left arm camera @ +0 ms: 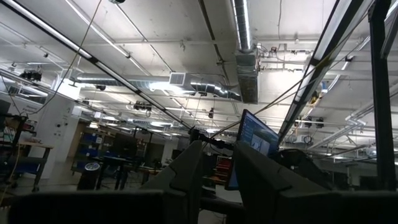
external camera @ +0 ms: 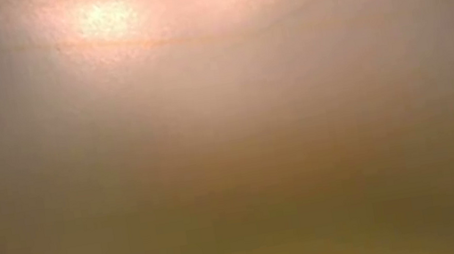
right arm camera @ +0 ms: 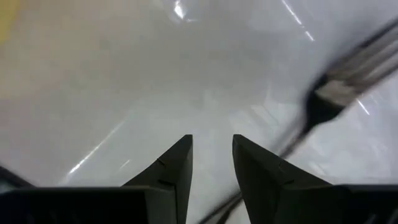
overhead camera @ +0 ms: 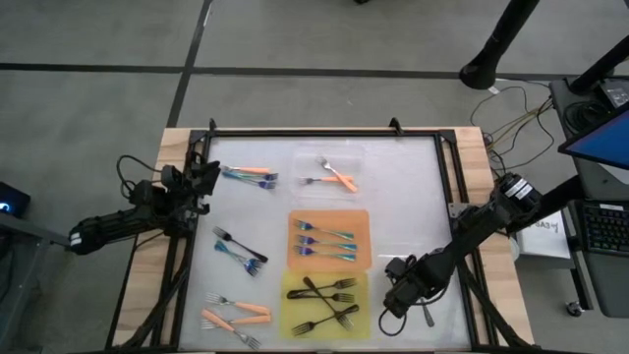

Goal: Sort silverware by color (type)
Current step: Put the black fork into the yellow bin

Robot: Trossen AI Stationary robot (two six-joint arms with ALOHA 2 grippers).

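My right gripper hangs over the near right of the white table, pointing down, open and holding nothing. A loose black fork lies flat on the table just beside it, outside the fingers. More loose silverware lies at the left: orange and teal forks at the far left, a black and teal forks in the middle, and orange forks near the front. My left gripper waits at the table's left edge, tipped upward, open and empty.
A clear tray holds two orange forks. An orange tray holds teal forks, and a yellow tray holds black forks. A black frame rims the table. The low view is covered by a blurred glow.
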